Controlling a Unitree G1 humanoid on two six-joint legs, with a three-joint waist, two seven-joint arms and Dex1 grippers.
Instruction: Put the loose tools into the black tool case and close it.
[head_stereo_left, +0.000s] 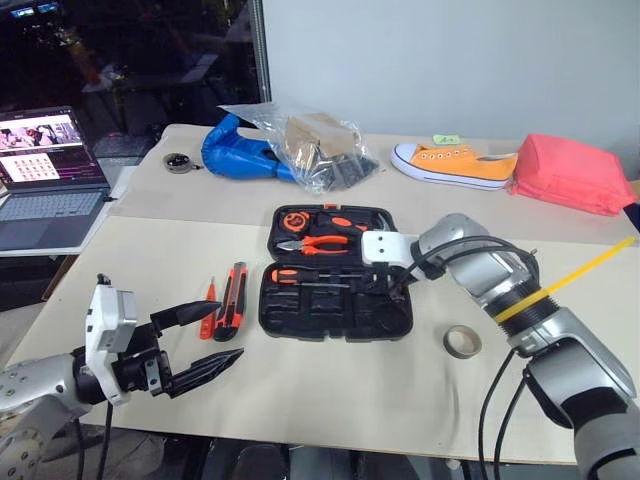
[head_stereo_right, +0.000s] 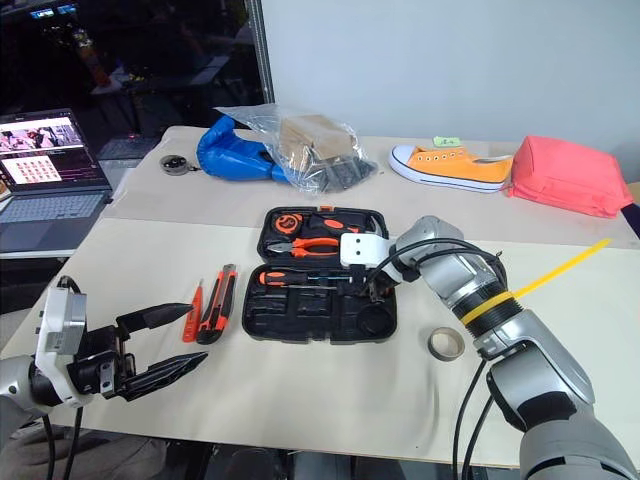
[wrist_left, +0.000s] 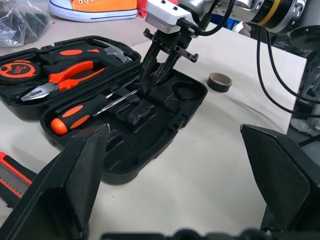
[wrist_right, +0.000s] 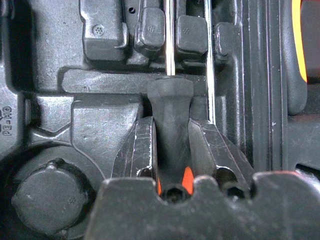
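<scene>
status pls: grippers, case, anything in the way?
Right gripper opening around a screwdriver over the open black tool case. Left gripper open, empty. Utility knife, tester screwdriver, tape ring loose on table.

table (head_stereo_left: 330, 400) | case (head_stereo_left: 300, 322), knife (head_stereo_left: 232, 300), tape ring (head_stereo_left: 462, 342), perhaps tester (head_stereo_left: 209, 308)

Silver jointed arms, black cables, yellow band on right forearm — white wrist housings, black claw (head_stereo_left: 197, 341) fingers

I can't read the laptop (head_stereo_left: 45, 170) screen, cut off at frame edge, bag (head_stereo_left: 315, 148) contents unclear
</scene>
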